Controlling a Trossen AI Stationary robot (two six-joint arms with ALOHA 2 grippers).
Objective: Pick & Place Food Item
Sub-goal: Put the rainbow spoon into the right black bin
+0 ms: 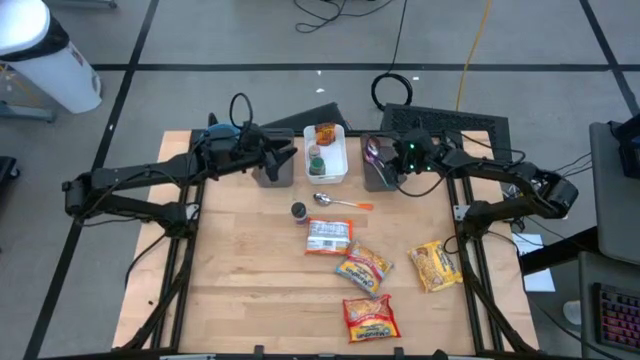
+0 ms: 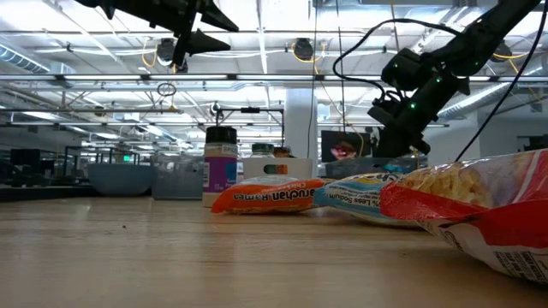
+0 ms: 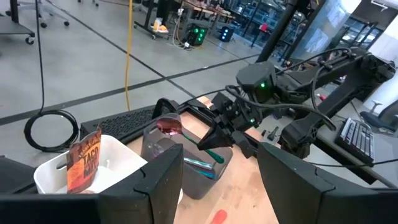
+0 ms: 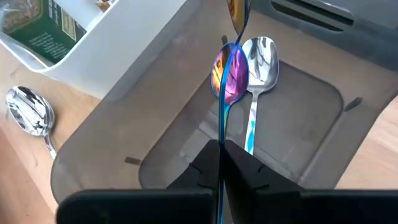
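The right gripper (image 4: pixel 221 149), fingers clamped on the handle of an iridescent spoon (image 4: pixel 229 78), holds it over a grey bin (image 1: pixel 378 172) at the table's (image 1: pixel 250 300) far edge, above a silver spoon (image 4: pixel 258 56) lying inside. The left gripper (image 1: pixel 285 155), fingers apart and empty, hangs above a second grey bin (image 1: pixel 272 172). Food packets, including a ramen packet (image 1: pixel 328 236), lie mid-table toward the near edge.

Four food packets (image 1: pixel 372 318) lie flat mid-table: a ramen pack (image 1: pixel 328 236) just beside a small dark-lidded jar (image 1: pixel 299 212).
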